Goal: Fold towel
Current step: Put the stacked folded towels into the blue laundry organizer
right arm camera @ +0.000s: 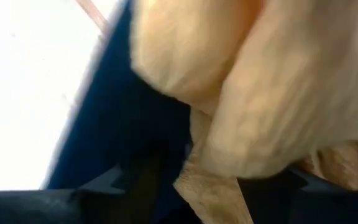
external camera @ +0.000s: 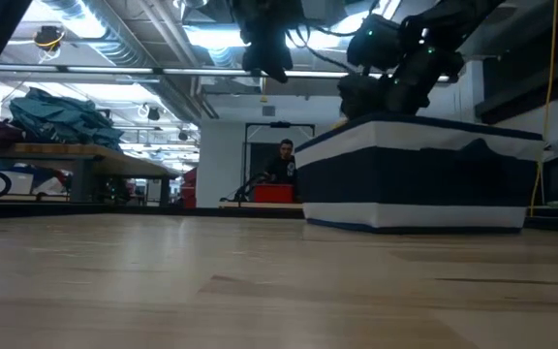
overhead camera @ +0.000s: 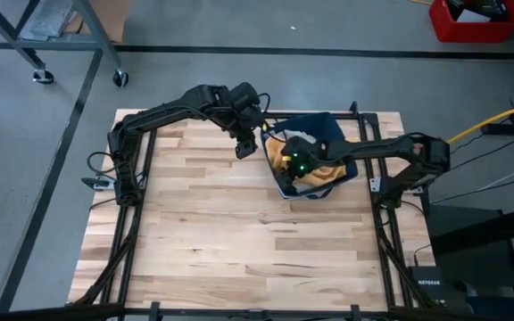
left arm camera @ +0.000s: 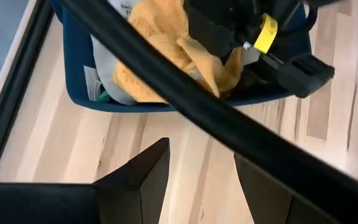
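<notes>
Pinching yellow towel (right arm camera: 241, 93): neither gripper.

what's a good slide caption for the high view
Right gripper reaches into the blue bin holding a yellow towel; left gripper hovers open beside it.

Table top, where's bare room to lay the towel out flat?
The wooden table is bare from the blue bin to its near edge. The far right corner is crowded: bin, yellow towel, right gripper inside, left gripper beside it.
</notes>
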{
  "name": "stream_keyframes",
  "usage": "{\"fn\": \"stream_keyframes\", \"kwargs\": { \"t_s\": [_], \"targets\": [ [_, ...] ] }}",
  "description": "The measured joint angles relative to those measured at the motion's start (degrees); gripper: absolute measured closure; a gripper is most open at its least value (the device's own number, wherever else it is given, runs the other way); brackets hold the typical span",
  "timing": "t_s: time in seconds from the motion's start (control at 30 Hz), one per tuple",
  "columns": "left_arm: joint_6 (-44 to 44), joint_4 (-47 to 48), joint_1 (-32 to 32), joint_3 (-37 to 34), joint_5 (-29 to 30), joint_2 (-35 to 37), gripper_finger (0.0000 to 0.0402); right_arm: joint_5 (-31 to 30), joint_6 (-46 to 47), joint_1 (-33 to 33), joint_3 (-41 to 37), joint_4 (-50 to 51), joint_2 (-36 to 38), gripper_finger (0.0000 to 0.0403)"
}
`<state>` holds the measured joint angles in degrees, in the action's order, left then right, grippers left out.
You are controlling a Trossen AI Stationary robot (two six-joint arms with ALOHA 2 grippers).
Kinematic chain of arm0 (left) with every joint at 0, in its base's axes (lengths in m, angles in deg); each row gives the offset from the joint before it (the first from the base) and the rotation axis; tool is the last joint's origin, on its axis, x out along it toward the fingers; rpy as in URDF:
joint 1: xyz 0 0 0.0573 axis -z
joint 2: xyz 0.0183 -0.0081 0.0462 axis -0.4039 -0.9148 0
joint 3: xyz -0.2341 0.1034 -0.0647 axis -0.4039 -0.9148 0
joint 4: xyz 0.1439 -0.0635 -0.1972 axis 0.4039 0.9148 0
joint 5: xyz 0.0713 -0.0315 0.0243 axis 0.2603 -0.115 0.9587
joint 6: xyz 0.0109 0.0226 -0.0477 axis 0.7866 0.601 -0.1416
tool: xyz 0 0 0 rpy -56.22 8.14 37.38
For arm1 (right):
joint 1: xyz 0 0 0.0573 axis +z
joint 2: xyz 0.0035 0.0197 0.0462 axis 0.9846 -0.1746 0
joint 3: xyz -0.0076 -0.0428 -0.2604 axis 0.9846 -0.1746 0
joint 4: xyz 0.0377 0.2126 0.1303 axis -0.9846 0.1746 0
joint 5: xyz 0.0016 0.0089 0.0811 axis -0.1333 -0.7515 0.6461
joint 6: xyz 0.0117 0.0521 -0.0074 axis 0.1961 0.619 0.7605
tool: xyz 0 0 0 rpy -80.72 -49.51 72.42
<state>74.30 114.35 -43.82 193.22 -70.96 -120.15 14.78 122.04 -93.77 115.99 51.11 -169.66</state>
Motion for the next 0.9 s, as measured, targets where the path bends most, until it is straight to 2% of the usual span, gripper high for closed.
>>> {"fn": "stream_keyframes", "kwargs": {
  "t_s": [0.2, 0.47, 0.57, 0.77, 0.9],
  "targets": [
    [1.32, -0.22, 0.05, 0.02, 1.53, 0.19, 0.0229, -3.0, -1.69, -0.04, -0.09, -2.8, 6.05, 0.0201],
    [1.36, -0.49, -0.37, 0.02, 2.27, 1.38, 0.0229, -10.74, -1.82, -0.07, 0.02, -3.34, 17.09, 0.0201],
    [1.35, -0.34, -0.39, 0.02, 2.28, 1.38, 0.0229, -14.27, -1.5, -0.07, 0.02, 1.8, 20.14, 0.0201],
    [1.33, -0.36, -0.39, 0.02, 2.26, 1.38, 0.0229, -21.22, 4.04, -0.07, 0.07, 20.3, 23.65, 0.0201],
    [1.33, -0.38, -0.39, 0.02, 2.27, 1.38, 0.0229, -22.85, 7.17, -0.07, -0.02, 26.33, 23.71, 0.0201]
  ]
}}
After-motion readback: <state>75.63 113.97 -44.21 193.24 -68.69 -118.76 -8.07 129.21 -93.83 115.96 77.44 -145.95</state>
